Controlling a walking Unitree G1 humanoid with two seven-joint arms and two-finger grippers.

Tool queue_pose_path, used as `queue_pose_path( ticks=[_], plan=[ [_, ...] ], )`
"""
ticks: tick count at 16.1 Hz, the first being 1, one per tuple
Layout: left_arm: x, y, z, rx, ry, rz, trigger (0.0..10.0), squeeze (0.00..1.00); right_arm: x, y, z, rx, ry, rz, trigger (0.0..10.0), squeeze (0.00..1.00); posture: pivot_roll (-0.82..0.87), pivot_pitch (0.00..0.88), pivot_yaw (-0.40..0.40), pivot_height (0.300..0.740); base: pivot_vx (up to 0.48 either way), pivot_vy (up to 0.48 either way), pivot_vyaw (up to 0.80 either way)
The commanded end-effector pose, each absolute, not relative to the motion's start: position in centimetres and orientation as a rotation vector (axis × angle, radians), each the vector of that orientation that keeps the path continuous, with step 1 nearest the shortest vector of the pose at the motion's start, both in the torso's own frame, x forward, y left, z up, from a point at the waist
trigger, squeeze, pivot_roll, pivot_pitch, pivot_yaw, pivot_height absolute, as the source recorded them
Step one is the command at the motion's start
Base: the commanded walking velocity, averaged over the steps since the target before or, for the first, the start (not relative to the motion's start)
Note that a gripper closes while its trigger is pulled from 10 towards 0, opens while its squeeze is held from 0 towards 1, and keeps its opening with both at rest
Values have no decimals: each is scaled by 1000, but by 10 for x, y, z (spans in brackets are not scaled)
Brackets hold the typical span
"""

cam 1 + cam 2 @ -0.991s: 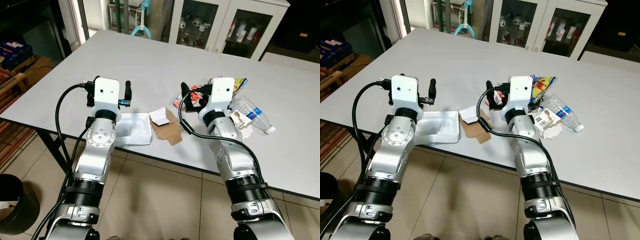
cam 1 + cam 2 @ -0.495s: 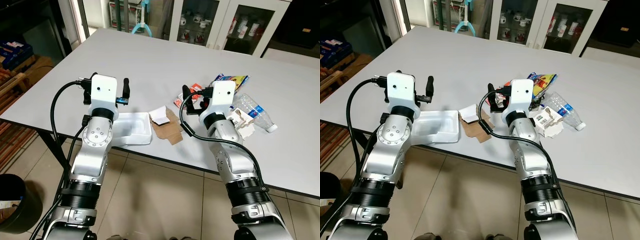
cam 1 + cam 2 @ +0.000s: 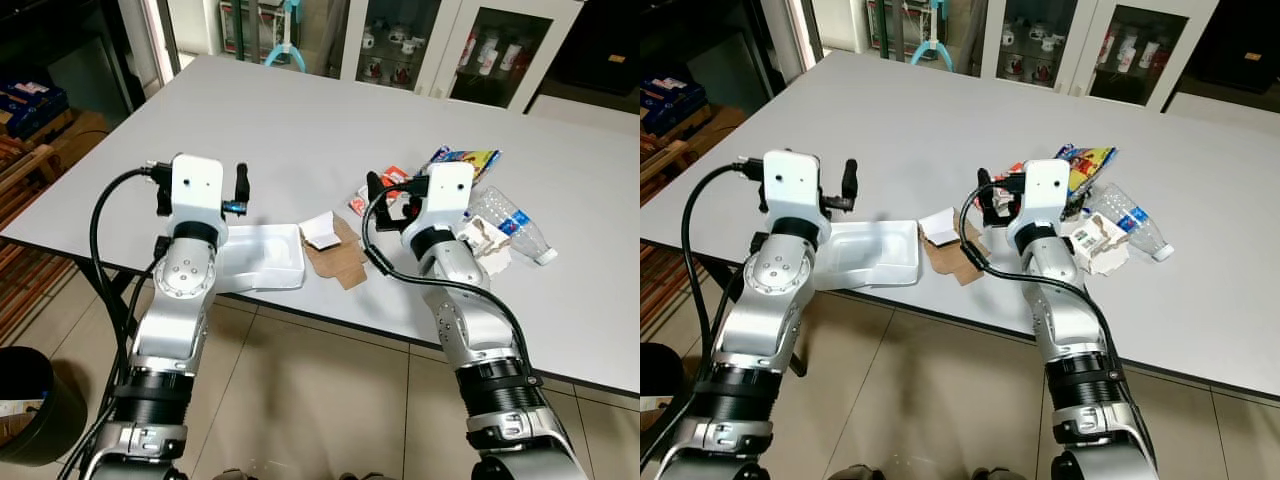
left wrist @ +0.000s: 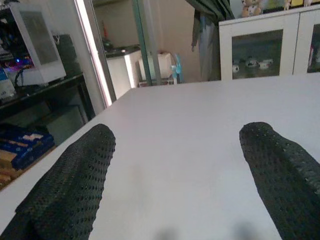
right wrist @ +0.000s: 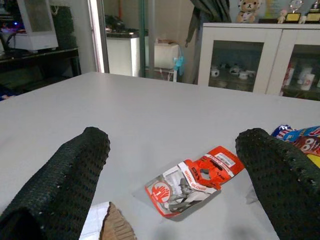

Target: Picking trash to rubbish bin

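Both grippers are up over the near edge of the grey table (image 3: 300, 110) with nothing in them: the left gripper (image 4: 180, 165) has its two black fingers spread wide over bare tabletop, and the right gripper (image 5: 175, 170) is spread just as wide, looking along the table at an orange glove wrapper (image 5: 192, 180) that lies flat just ahead of it. From the head views the left arm stands above a white foam tray (image 3: 265, 258) at the table's front edge, and the right arm is raised beside the main heap of rubbish. All the trash I can see is on the table: the tray, a torn piece of brown cardboard (image 3: 335, 262) with a small white carton (image 3: 320, 230) on it, the orange wrapper, a colourful snack bag (image 3: 462, 160) farther back, a crumpled white paper box (image 3: 487, 240) and a clear plastic bottle (image 3: 510, 225) lying on its side near the right arm. A dark rubbish bin (image 3: 25, 405) stands on the tiled floor down to the robot's left, well apart from the table's litter; something pale shows at its lower edge, but I cannot tell what. So, as far as I can judge, the job is at or near its start: no piece is gripped, none is on its way, and every item on the table remains to be picked up and carried over. The wrapper looks the likeliest first pick for the right side.
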State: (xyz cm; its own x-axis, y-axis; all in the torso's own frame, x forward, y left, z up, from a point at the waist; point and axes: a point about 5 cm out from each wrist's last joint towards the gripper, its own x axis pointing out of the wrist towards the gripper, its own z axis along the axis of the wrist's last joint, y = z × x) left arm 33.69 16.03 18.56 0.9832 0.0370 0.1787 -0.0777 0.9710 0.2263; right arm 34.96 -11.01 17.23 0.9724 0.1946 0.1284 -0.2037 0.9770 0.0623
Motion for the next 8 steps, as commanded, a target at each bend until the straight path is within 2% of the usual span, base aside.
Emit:
queue_pose_path(
  ticks=[1, 8],
  plan=[
    [334, 159, 186, 225, -169, 56, 10000, 0, 348, -115, 171, 70, -110, 204, 10000, 0, -36, 57, -84, 740, 0, 0, 0],
    [315, 158, 170, 128, 35, 61, 10000, 0, 341, -107, 158, 27, -36, 350, 10000, 0, -23, 48, -84, 740, 0, 0, 0]
  ],
)
